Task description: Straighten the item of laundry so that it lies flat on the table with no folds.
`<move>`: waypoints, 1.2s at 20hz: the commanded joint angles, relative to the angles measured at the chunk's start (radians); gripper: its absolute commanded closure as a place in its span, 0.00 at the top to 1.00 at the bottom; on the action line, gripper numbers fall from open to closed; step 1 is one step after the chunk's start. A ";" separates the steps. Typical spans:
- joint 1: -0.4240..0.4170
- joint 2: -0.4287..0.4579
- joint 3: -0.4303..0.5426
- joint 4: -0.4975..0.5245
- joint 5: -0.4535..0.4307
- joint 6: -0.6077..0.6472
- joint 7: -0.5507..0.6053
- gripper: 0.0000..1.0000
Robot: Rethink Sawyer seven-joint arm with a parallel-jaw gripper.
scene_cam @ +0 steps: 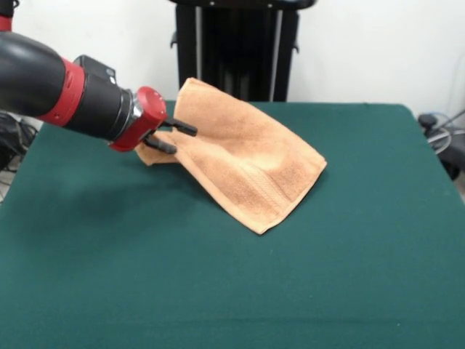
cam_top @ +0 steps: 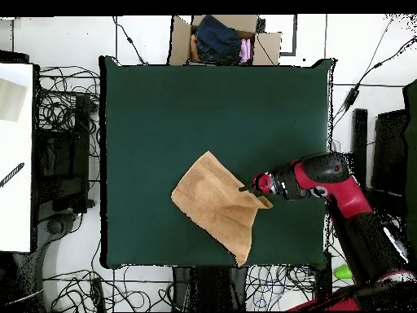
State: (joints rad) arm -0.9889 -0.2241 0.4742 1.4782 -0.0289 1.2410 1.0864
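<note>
The item of laundry, an orange-tan towel [scene_cam: 247,160], lies diagonally on the table [scene_cam: 145,276], a green top, in the far middle. Its near-right part rests flat. Its left and far parts are lifted, with a fold along the left side and a shadow beneath. My gripper [scene_cam: 182,138] comes in from the left, fingers level, and is open at the towel's left edge a little above the table. In the overhead view the towel [cam_top: 213,200] lies in the table's [cam_top: 163,106] lower middle, one corner near the bottom edge, and the gripper [cam_top: 244,188] is at its right side.
The black pedestal [scene_cam: 236,51] stands behind the table's far edge. A cardboard box with clothes [cam_top: 224,39] sits beyond the table's top edge in the overhead view. Cables lie on the floor around the table, and a white surface [cam_top: 15,147] stands at the left.
</note>
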 commanded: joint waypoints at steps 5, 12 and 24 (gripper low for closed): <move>0.019 0.063 -0.035 -0.095 -0.004 0.064 0.084 1.00; 0.013 0.090 -0.032 -0.133 -0.024 0.083 0.046 1.00; 0.007 0.103 -0.034 -0.155 -0.032 0.121 0.036 1.00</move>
State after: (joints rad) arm -0.9906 -0.1555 0.4742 1.3799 -0.0293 1.2865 1.0864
